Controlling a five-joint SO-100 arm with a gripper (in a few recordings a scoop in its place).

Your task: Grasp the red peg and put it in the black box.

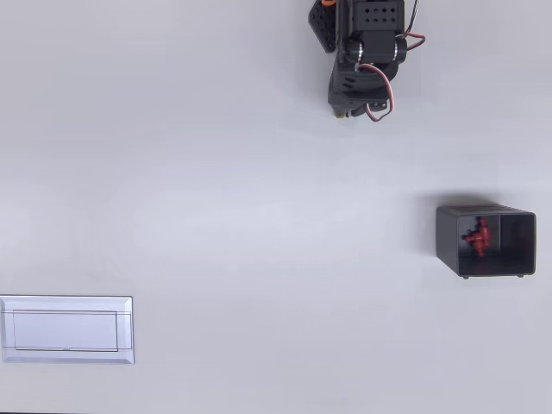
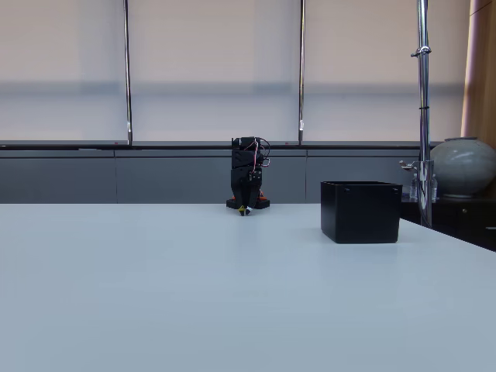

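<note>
One peg (image 1: 477, 236) sits inside the box (image 1: 486, 261) by the table's (image 1: 259, 216) right edge; gripper (image 1: 348, 108) folded at the far edge, jaw state unclear.

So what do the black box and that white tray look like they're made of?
The black box looks like thin hard plastic: smooth, slightly glossy walls, and it holds the red peg. The white tray looks like moulded plastic or painted metal, matte, with a stepped rim; I can't tell which.
</note>
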